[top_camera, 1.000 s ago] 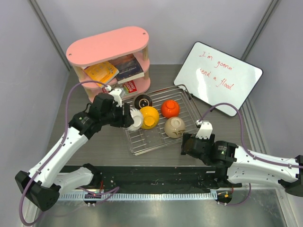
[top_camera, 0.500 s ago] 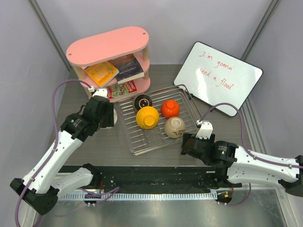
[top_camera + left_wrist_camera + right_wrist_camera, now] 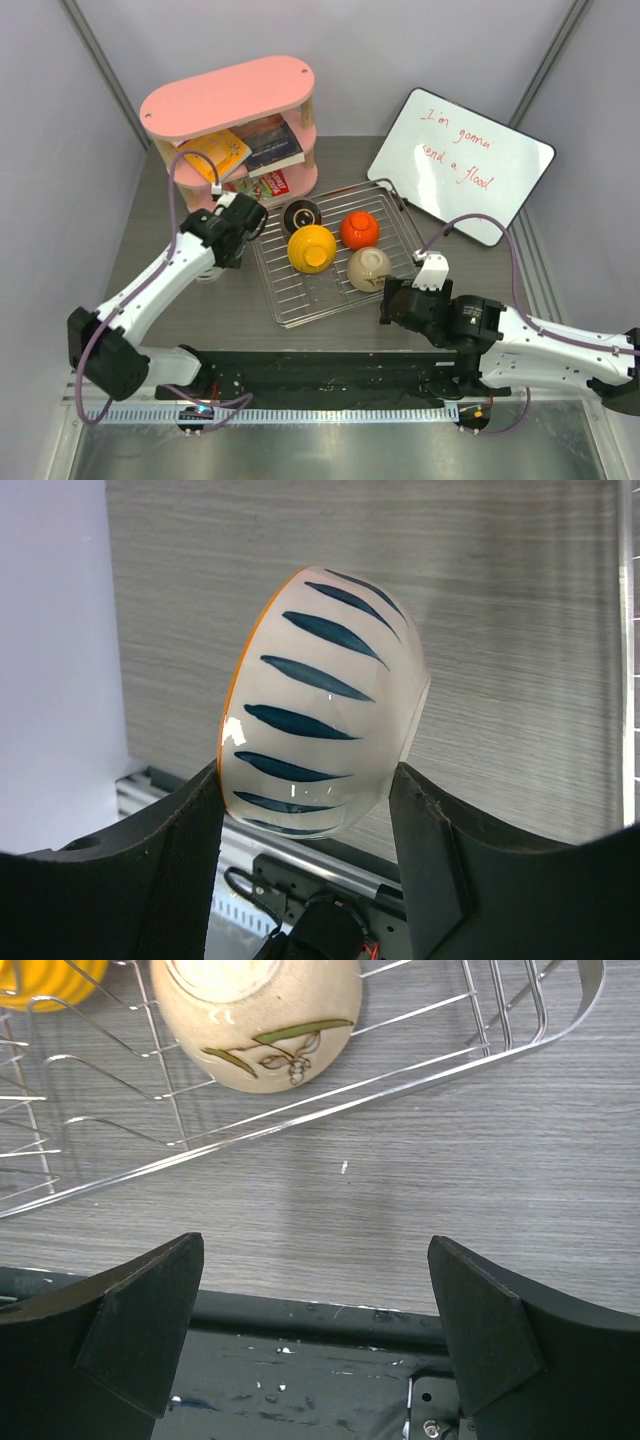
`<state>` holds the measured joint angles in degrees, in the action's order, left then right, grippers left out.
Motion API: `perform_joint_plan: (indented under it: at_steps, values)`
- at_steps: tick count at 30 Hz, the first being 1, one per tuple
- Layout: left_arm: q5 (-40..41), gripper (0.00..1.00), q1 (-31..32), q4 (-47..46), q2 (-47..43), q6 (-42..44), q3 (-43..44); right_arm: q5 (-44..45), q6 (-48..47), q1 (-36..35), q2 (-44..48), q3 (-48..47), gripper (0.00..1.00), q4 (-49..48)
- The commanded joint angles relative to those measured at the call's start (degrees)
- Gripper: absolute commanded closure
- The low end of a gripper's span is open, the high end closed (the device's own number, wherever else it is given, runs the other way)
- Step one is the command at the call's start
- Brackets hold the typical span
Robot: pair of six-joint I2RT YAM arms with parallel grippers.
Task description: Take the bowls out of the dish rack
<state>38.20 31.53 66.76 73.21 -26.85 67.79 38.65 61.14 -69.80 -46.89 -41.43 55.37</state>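
Observation:
The silver wire dish rack (image 3: 315,295) lies mid-table. In it are a dark bowl (image 3: 301,215), a yellow bowl (image 3: 312,248), an orange-red bowl (image 3: 359,230) and a cream bowl (image 3: 369,268). My left gripper (image 3: 215,258) is over the table left of the rack. In the left wrist view it (image 3: 305,780) is shut on a white bowl with blue stripes and an orange rim (image 3: 325,700), held on its side. My right gripper (image 3: 392,305) is open and empty by the rack's near right corner. Its wrist view shows the cream bowl (image 3: 255,1020) just ahead.
A pink oval shelf (image 3: 230,100) with books stands at the back left, close behind my left arm. A whiteboard (image 3: 460,165) leans at the back right. Grey walls close in both sides. The black base rail (image 3: 320,370) runs along the near edge.
My left gripper has carried the white striped bowl out of the rack's left end to the table on the left, and the arm has swung round. The right arm has barely moved.

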Motion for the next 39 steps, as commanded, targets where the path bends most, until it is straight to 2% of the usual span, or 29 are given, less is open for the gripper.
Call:
perform_joint_plan:
  at_steps: [1, 6, 12, 26, 31, 33, 34, 36, 39]
  values:
    - [6.3, 1.0, -0.1, 0.6, 6.0, -2.9, 1.9, 2.0, -0.9, -0.1, 0.3, -3.3, 0.0, -0.7]
    - [7.9, 1.0, -0.9, -0.1, 12.3, -2.1, 1.7, 2.0, -1.3, -0.1, 1.0, -3.7, 0.0, -0.5]
    - [11.6, 1.0, -0.9, 0.2, 15.9, -1.8, 0.8, 2.0, -1.0, -0.1, 1.5, -3.0, 0.0, -0.6]
    - [7.9, 1.0, -1.0, -3.3, 24.6, -1.9, -2.3, 0.7, -0.9, -0.1, 2.7, -3.1, 0.0, -0.3]
    - [6.9, 0.86, -1.0, -3.2, 25.2, -2.1, -1.7, 0.6, -1.0, -0.1, 2.3, -3.0, 0.0, -0.1]
    - [5.7, 0.84, -0.9, -3.6, 25.3, -1.3, -1.8, 0.6, -0.9, -0.1, 2.2, -3.0, 0.0, -0.1]
    - [4.4, 0.74, -0.9, -3.5, 25.7, -1.0, -1.7, 0.7, -0.9, -0.1, 2.2, -3.0, 0.0, -0.1]
    - [3.6, 0.64, -0.9, -3.0, 26.8, -0.7, -1.4, 0.8, -0.9, -0.1, 2.2, -3.0, 0.0, -0.1]
    - [2.3, 0.62, -0.8, -2.9, 27.7, -0.5, -1.5, 0.9, -0.9, -0.1, 2.1, -3.0, 0.0, -0.1]
